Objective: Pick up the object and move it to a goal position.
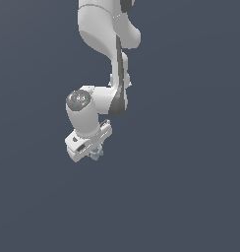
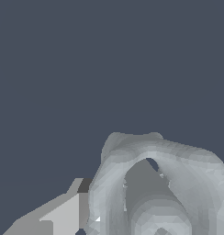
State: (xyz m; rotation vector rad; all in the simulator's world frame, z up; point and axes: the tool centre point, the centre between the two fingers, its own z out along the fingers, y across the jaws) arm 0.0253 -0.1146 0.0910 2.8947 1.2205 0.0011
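Note:
In the exterior view the white arm reaches down from above, and its gripper (image 1: 94, 151) hangs tilted left of the middle. The object (image 1: 96, 154), a tiny pale blue-grey knobbly lump, pokes out just under the white gripper block, between the fingers. Seen very close in the wrist view, the object (image 2: 155, 183) shows as a lumpy grey shape with a hollow, and one pale finger (image 2: 63, 215) lies against its side. The other finger is hidden behind the object. The gripper appears shut on the object.
Only a plain, dark blue-grey ground shows around the arm in both views. No other objects, containers or edges are in view.

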